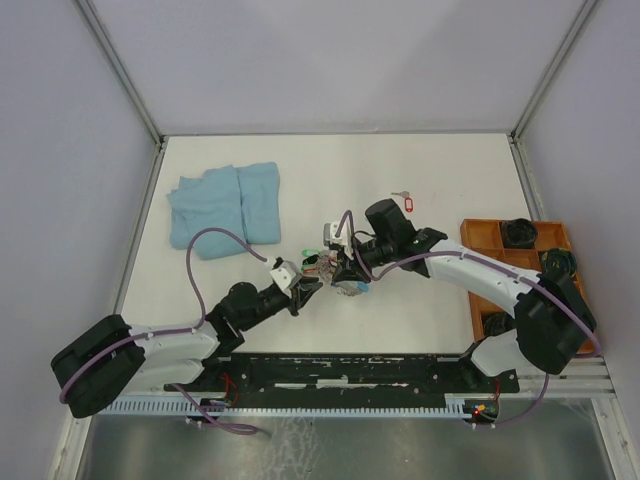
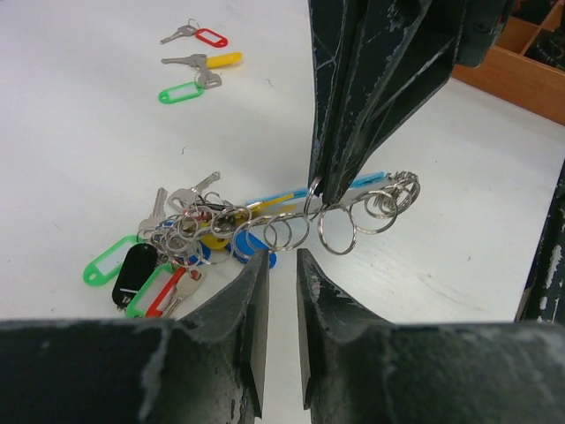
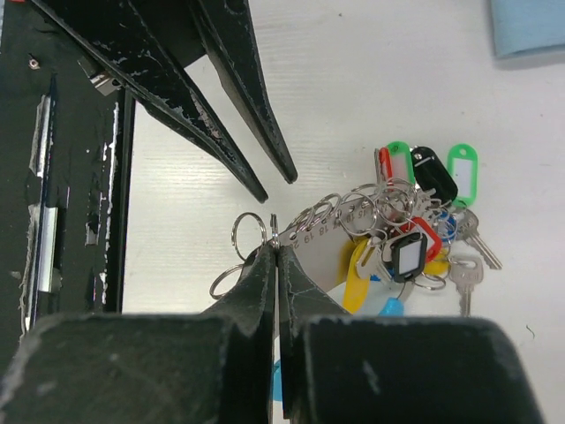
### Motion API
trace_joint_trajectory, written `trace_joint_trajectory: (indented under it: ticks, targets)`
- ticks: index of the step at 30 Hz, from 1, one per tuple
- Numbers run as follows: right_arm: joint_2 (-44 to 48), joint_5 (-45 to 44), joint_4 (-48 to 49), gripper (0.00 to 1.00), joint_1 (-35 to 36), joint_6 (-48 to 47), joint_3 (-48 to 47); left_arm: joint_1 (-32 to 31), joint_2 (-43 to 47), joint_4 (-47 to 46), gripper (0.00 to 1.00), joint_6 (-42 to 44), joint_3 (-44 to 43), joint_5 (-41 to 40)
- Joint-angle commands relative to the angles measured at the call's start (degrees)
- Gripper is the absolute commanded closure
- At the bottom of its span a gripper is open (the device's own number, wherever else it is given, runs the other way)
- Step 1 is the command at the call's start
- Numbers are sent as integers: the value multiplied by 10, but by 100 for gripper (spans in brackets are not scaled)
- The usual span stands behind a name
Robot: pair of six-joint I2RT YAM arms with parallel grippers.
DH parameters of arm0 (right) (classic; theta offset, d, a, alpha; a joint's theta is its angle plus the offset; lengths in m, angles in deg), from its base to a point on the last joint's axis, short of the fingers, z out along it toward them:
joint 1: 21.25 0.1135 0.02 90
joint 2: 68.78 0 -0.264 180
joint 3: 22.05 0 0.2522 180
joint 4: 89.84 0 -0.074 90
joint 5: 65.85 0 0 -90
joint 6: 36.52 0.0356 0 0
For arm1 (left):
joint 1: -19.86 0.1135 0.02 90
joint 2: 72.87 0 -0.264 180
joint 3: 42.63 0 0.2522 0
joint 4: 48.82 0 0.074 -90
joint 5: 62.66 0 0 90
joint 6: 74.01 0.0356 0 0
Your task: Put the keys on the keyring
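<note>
The keyring (image 3: 328, 240) is a numbered metal strip hung with split rings; a bunch of tagged keys (image 2: 163, 261) hangs on one end and lies on the table. My right gripper (image 3: 275, 246) is shut on a split ring at the strip's other end, and its fingers (image 2: 334, 168) come down from above in the left wrist view. My left gripper (image 2: 281, 258) stands just short of the rings (image 2: 337, 231), jaws a narrow gap apart with nothing between them. Three loose keys lie farther off: red tag (image 2: 210, 37), yellow tag (image 2: 222, 60), green tag (image 2: 181, 92).
A folded blue towel (image 1: 225, 210) lies at the back left. An orange compartment tray (image 1: 500, 262) holding dark parts stands at the right edge. The red-tagged key (image 1: 404, 204) lies behind the right arm. White walls close the table's sides and back.
</note>
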Motion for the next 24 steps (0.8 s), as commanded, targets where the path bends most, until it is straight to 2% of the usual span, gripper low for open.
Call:
trace_joint_trajectory:
  ticks: [1, 8, 16, 24]
  targets:
    - [25, -35, -57, 99, 8, -6, -41, 4, 5, -7, 74, -22, -3, -32]
    - [29, -31, 8, 99, 11, 33, -18, 17, 11, -50, 73, -100, 19, -40]
    - [29, -37, 88, 99, 12, 76, 13, 18, -1, -78, 70, -324, 34, -101]
    - [36, -32, 127, 99, 12, 97, 33, 18, -23, -45, 67, -511, 23, -154]
